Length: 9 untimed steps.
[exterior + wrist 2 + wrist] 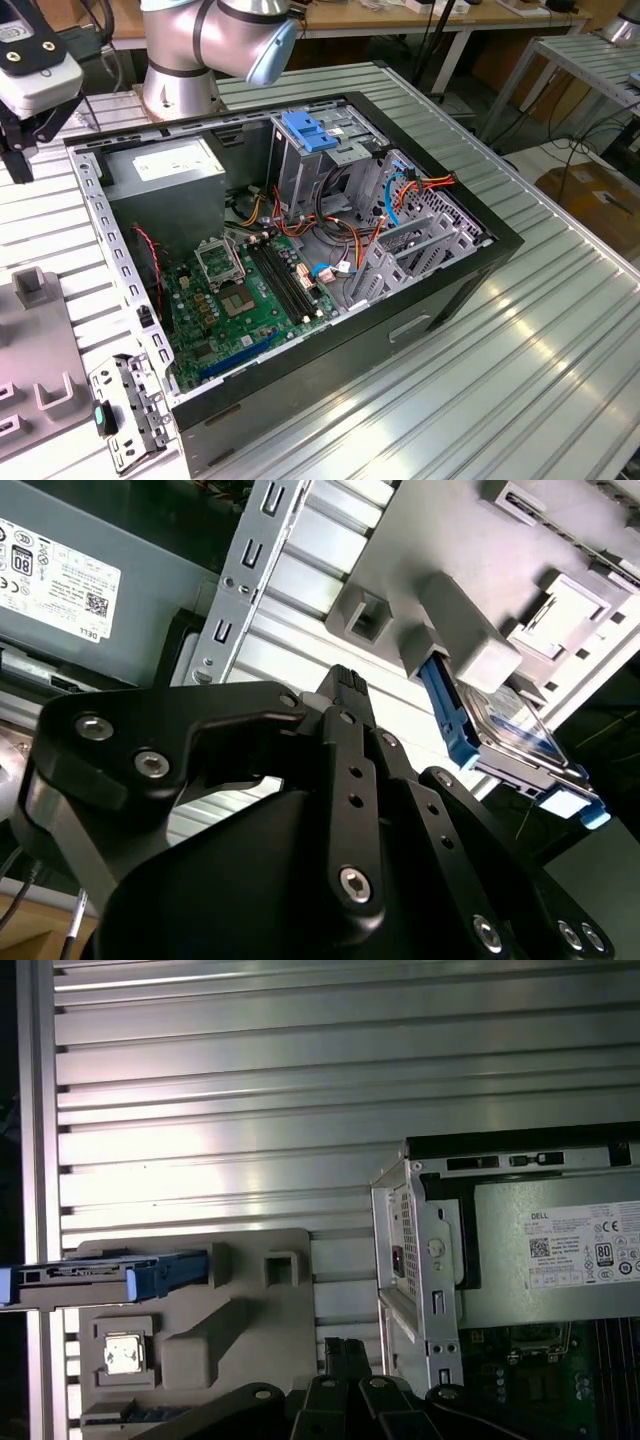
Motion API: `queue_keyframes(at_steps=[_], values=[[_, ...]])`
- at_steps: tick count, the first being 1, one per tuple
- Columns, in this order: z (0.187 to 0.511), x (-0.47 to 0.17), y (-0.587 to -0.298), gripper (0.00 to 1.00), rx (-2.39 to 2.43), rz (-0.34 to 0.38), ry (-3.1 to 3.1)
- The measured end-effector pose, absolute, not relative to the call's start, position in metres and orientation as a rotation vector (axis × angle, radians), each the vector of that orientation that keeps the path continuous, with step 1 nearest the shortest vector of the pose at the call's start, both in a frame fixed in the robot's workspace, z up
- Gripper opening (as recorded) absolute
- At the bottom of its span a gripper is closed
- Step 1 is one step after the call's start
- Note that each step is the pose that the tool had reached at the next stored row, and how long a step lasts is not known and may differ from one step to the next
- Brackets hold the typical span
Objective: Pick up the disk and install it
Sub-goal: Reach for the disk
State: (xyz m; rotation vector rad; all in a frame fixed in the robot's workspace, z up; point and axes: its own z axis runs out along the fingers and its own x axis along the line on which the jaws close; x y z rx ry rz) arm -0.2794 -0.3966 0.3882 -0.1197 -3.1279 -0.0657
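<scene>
Gripper hangs above the table beside the open computer case, pincer clenched on nothing and well apart from the disk. Disk not yet picked up: it stands on edge in a slot of the grey holder plate, blue rails exposed, probably parked that way for an easy side grasp

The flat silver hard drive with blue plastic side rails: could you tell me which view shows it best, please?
The second wrist view: the silver hard drive sits in a grey plastic holder, its labelled face and blue rail visible. The first wrist view shows the drive edge-on, a thin strip with a blue rail.
</scene>
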Motion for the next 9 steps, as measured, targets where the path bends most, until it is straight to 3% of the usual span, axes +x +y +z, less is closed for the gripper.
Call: queue_keyframes(at_steps=[9], values=[[0.388, -0.297, -0.391, 0.11, -0.12, -0.066, -3.128]])
